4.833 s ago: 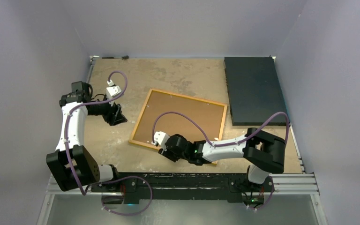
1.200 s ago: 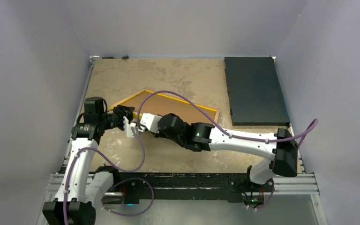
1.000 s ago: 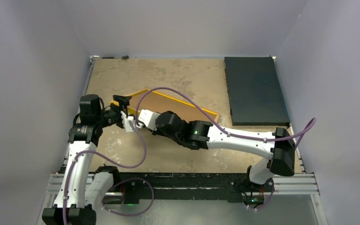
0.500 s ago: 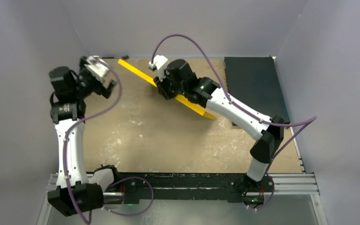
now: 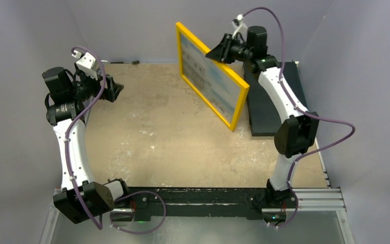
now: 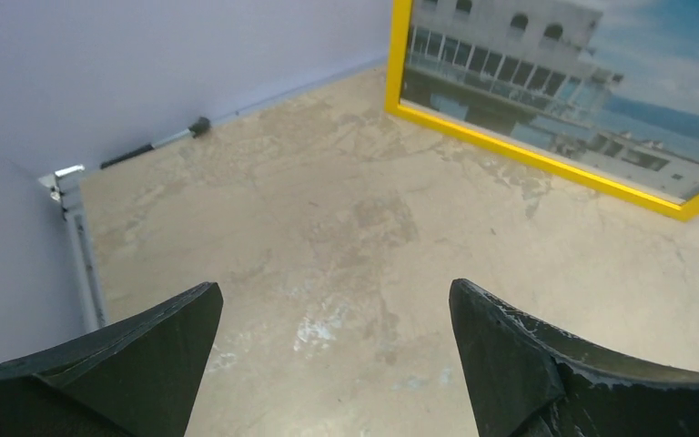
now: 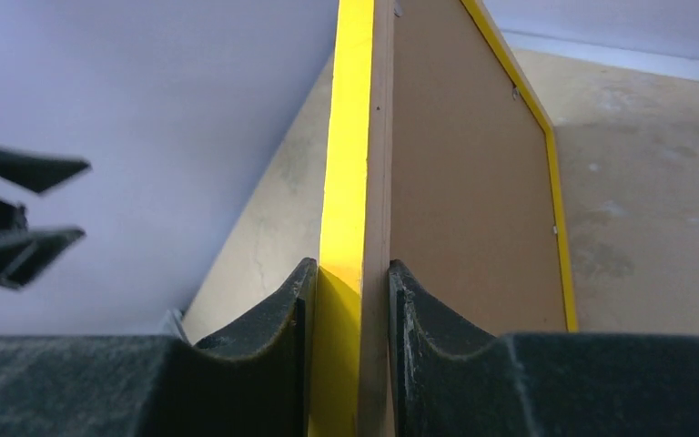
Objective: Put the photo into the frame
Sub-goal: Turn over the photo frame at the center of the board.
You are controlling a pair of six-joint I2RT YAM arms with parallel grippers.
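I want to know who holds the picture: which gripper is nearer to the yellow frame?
Right. The right gripper is clamped on the upper edge of the frame, which stands upright. The left gripper is open and apart from it, over the left side of the table.

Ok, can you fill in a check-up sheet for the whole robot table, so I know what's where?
Surface: tan table, blotchy and scuffed.
Job's things: frame stands upright, lower edge seemingly on the table; photo shows inside it, facing the left arm.
Clutter: dark mat lying flat at the far right; thin black rod-like tool at the back left edge.
Claws: right claw shut on the frame's top edge; left claw open and empty above the table.
Cables: a purple cable loops along each arm; nothing seen snagged.
Surroundings: plain pale walls; metal rail at the near edge.
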